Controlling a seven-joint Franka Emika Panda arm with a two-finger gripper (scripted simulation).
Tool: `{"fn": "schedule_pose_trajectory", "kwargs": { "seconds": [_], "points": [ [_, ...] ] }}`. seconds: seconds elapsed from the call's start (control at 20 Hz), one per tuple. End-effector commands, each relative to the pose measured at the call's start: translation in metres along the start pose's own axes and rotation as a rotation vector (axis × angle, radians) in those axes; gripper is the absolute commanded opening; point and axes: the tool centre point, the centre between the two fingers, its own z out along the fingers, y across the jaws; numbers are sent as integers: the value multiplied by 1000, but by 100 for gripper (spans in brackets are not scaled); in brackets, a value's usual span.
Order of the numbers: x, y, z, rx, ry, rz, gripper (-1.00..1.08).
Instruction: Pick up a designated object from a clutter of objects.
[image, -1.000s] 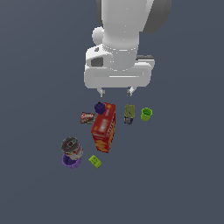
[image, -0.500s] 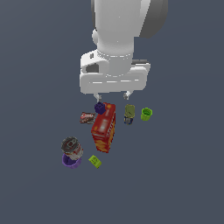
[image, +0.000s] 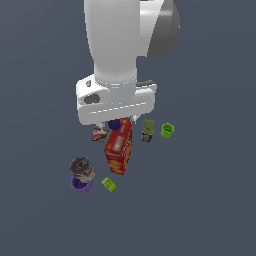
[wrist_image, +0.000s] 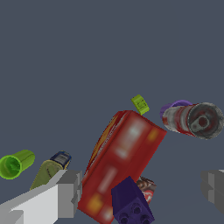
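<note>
The gripper (wrist_image: 142, 190) hangs above the clutter with its two fingers (wrist_image: 65, 194) spread wide and holding nothing; in the wrist view the purple block (wrist_image: 131, 203) and the near end of the tall red box (wrist_image: 120, 164) sit between them. The tin can (image: 82, 167) rests against the purple cup (image: 80, 183) at the edge of the group toward the exterior view's left, apart from the gripper, with the green block (image: 108, 184) just beside it. Toward the exterior view's right of the box stand the olive bottle (image: 147, 128) and the green cup (image: 167, 130), and a dark packet (image: 99, 134) lies on the box's other side.
</note>
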Motion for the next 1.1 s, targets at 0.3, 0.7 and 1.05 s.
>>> {"fn": "schedule_pose_trajectory", "kwargs": {
  "seconds": [0.3,0.7,1.05],
  "points": [
    [16,44,28,11,-3,-153,100],
    [26,86,58,20,-5,-296,100],
    [30,120,84,26,-5,-412,100]
  ]
}}
